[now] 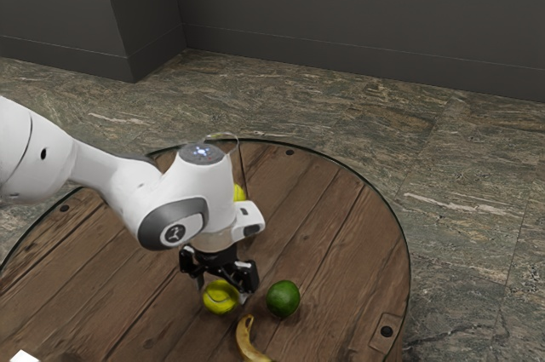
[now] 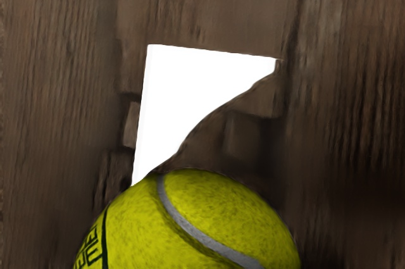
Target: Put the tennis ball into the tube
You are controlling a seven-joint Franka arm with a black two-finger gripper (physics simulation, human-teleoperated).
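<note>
In the exterior view my gripper (image 1: 223, 292) points down over the table, its fingers spread on either side of a yellow-green tennis ball (image 1: 220, 297). Contact from both sides is not visible. In the wrist view the tennis ball (image 2: 202, 225) looms large at the lower edge, just under the hand. Behind my hand rises a clear tube (image 1: 242, 158), its round rim above the hand and much of its body hidden. Another tennis ball (image 1: 239, 193) shows partly at the tube, behind the hand.
A green round fruit (image 1: 283, 299) sits close beside the gripper, towards the exterior view's right. Nearer the camera lies a banana (image 1: 248, 341). The round wooden table (image 1: 353, 251) has a white object (image 1: 24, 357) at the exterior view's lower left.
</note>
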